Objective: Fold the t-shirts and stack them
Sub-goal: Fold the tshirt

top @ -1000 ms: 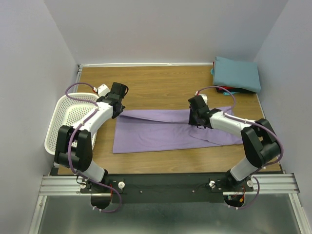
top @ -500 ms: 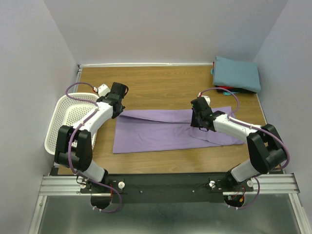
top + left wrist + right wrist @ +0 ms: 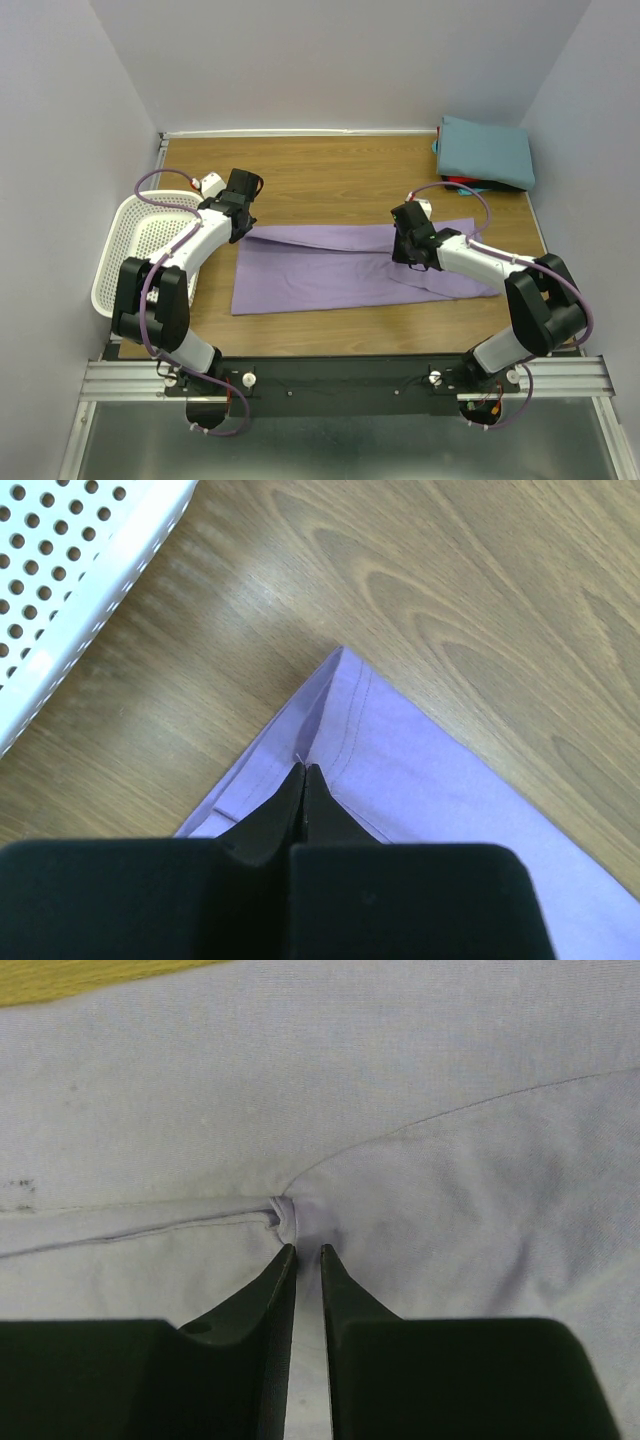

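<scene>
Purple shirt [image 3: 330, 265] lay in a long flat strip across the middle of the table [image 3: 330, 175]. Your left gripper [image 3: 303, 770] sat at the upper left corner of the purple shirt, near the white basket [image 3: 140, 245]. Its jaws were pressed tight together, and the edge of the cloth was pinched at their tips, just below the pointy corner. Your right gripper [image 3: 304, 1252] was down on the right half of the shirt. Its jaws stood a thin crack apart, with only flat cloth showing through the gap. A little bunched-up bit of cloth sat just past the tips. The teal shirt [image 3: 487, 150] lay folded in the upper right corner of the table, on top of the red shirt [image 3: 465, 183], well apart from both grippers.
</scene>
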